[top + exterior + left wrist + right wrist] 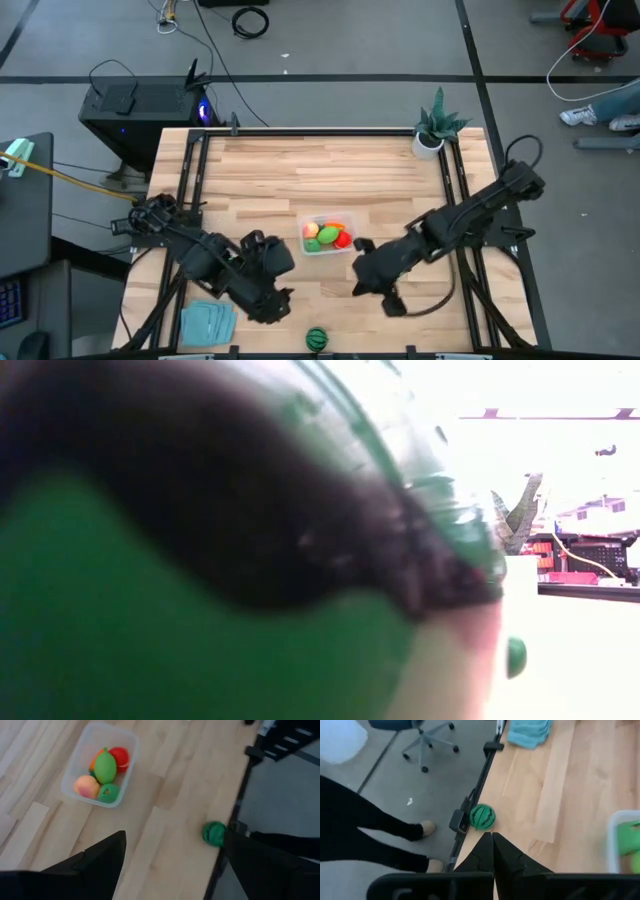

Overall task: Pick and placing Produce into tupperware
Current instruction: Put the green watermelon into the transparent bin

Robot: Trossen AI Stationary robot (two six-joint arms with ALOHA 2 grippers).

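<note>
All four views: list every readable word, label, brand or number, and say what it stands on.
None can be read. The tupperware, the produce in it, the striped ball, the teal cloth and the black box beside the table bear no legible text.

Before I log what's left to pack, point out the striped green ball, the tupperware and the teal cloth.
striped green ball [316, 338]: high view, middle of its top.
tupperware [75, 765]: left wrist view, bare clear wall beside the produce.
teal cloth [529, 731]: right wrist view, middle of the folded fabric.
</note>
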